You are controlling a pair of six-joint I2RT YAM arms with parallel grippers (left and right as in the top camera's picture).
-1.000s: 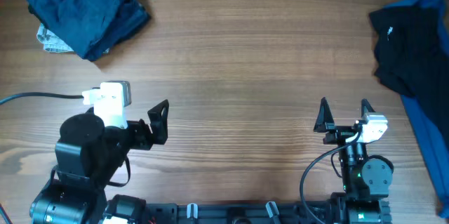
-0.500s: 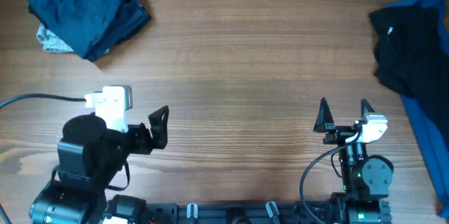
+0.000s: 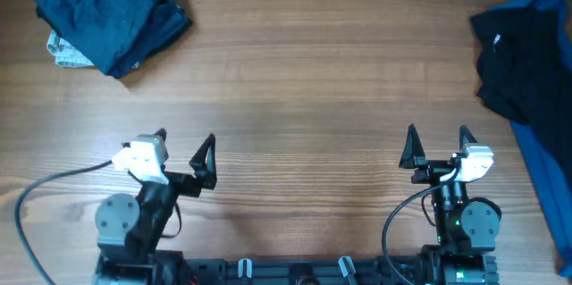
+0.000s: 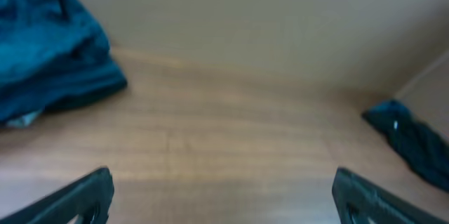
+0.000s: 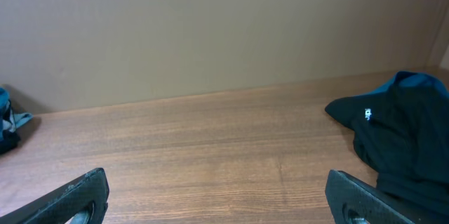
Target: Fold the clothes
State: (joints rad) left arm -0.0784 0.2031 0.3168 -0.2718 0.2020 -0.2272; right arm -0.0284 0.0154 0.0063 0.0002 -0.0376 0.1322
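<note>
Two heaps of clothes: a rumpled navy pile [image 3: 107, 12] far left, a black-and-blue pile [image 3: 527, 62] far right. The left gripper [image 3: 185, 139] and the right gripper [image 3: 438, 133] are both spread wide, empty

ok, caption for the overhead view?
Left claw and right claw open, holding nothing, above the table; navy clothes heap at far left, black and blue heap at far right.

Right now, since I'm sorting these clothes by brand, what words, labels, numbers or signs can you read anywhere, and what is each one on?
No text here can be read and quoted.
Small white mark on the black garment at the right: possibly a logo, too small and blurred to read.
Navy pile at the far left: no lettering visible.
</note>
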